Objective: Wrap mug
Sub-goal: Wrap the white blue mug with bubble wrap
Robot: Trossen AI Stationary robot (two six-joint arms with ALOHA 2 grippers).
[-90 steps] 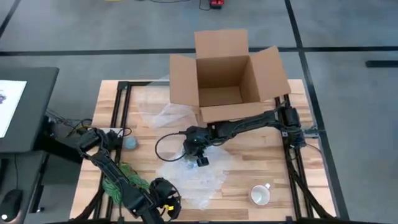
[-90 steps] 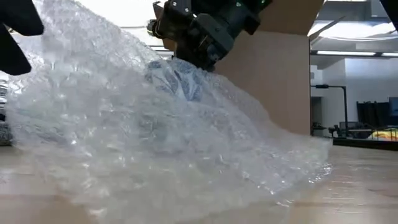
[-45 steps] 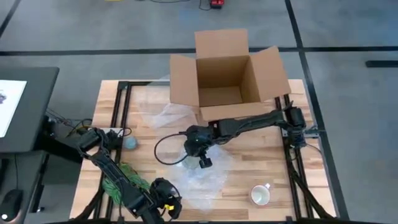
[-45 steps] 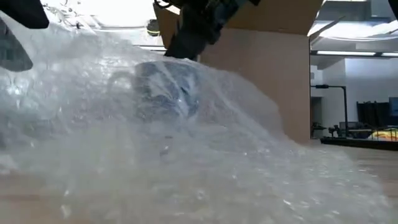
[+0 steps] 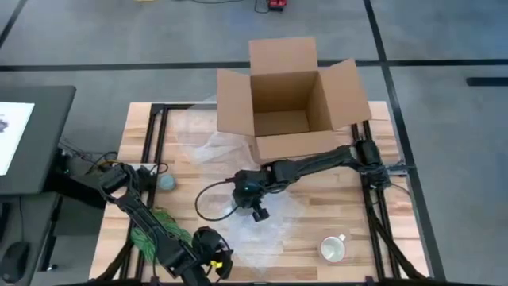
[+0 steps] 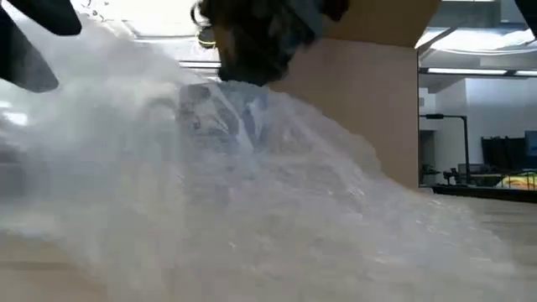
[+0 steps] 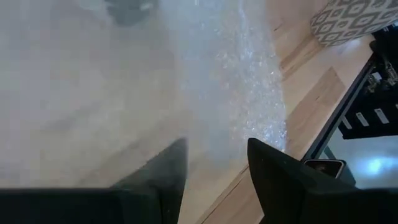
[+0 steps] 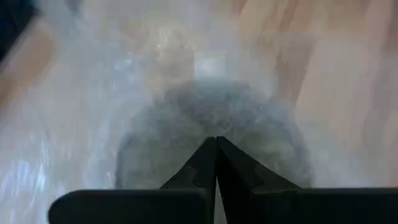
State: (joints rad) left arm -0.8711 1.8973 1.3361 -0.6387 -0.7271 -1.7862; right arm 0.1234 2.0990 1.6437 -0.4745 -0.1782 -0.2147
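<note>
A sheet of clear bubble wrap (image 5: 252, 232) lies on the wooden table and is draped over a blue-grey mug (image 6: 220, 126) that stands beneath it. My right gripper (image 5: 255, 208) is directly above that mug, shut on the wrap, whose peak rises to it (image 6: 245, 82). At the near edge my left gripper (image 5: 211, 256) is open at the wrap's raised near-left part. The mug shows as a grey round shape (image 8: 214, 124) through the wrap. My right gripper pinches the bubble wrap (image 8: 216, 134) between its two shut fingers, coming from above and pointing down over the mug. The wrap slopes away from the pinch like a tent and rests on the mug and table. My left gripper is at the wrap's near-left edge (image 7: 214, 146) with nothing gripped between its fingers, which stand a little apart. That edge is raised off the table; one layer or several, I cannot tell.
An open cardboard box (image 5: 286, 95) stands at the far middle. A white patterned mug (image 5: 333, 249) sits near the front right. A small blue-grey object (image 5: 167, 183) and a green bundle (image 5: 149, 230) lie at the left.
My right gripper has gone a little toward the table's near edge, staying shut on the wrap. The wrap has been drawn farther across the mug, and its right part now lies lower on the table. The raised left part stays up.
</note>
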